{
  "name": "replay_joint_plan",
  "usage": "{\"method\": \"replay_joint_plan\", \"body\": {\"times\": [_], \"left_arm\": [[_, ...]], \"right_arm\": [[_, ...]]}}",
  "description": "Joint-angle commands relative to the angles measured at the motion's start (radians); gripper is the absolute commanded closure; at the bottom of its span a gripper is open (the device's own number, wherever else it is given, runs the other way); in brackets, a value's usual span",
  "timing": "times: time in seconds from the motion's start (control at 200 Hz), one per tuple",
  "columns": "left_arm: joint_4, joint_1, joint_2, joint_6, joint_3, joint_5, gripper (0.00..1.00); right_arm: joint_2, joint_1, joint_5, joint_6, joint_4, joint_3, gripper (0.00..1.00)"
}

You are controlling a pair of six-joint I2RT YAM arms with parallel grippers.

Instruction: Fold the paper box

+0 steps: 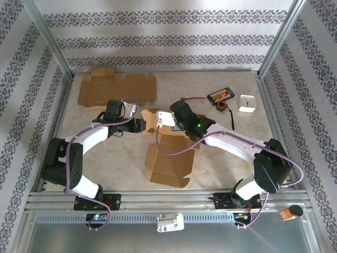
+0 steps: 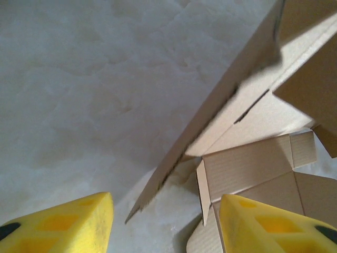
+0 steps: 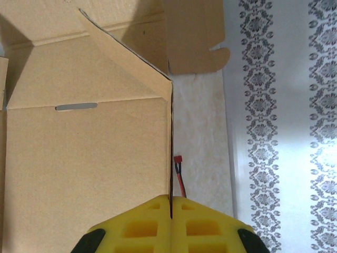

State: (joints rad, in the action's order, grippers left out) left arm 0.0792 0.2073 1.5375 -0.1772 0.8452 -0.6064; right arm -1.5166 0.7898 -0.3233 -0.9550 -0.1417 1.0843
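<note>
Right gripper (image 3: 171,204) is clamping a panel (image 3: 89,158) of the brown corrugated cardboard box (image 1: 167,164) mid-worktop (image 1: 117,164); left gripper (image 2: 166,213) is gaping astride a flap (image 2: 210,121). We are judging walls going up; next, pinching that flap.

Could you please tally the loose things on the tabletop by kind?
Cardboard boxes: 2, a flat blank and a part-folded box
Black-and-orange devices: 2
White square object: 1
Total: 5
</note>
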Motion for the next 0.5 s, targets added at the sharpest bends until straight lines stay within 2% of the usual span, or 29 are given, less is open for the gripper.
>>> {"method": "replay_joint_plan", "body": {"times": [0.0,0.13,0.26,0.34,0.445,0.495], "left_arm": [[-0.071,-0.006,0.031,0.039,0.026,-0.015,0.46],[-0.103,0.014,0.051,0.075,0.021,-0.045,0.54],[-0.151,0.048,0.048,0.11,0.006,-0.06,0.8],[-0.187,0.063,0.033,0.131,-0.007,-0.041,0.93],[-0.23,0.075,0.009,0.19,-0.015,0.044,0.99],[-0.276,0.082,-0.005,0.234,-0.035,0.1,0.99]], "right_arm": [[0.01,0.025,-0.058,-0.051,0.059,-0.034,0.97],[0.01,0.034,-0.068,-0.063,0.068,-0.034,0.97],[0.01,0.04,-0.074,-0.066,0.068,-0.029,0.97],[0.01,0.048,-0.077,-0.059,0.068,-0.029,0.97],[0.021,0.071,-0.064,-0.019,0.063,-0.036,0.91],[0.035,0.077,-0.003,0.023,0.012,-0.033,0.85]]}}
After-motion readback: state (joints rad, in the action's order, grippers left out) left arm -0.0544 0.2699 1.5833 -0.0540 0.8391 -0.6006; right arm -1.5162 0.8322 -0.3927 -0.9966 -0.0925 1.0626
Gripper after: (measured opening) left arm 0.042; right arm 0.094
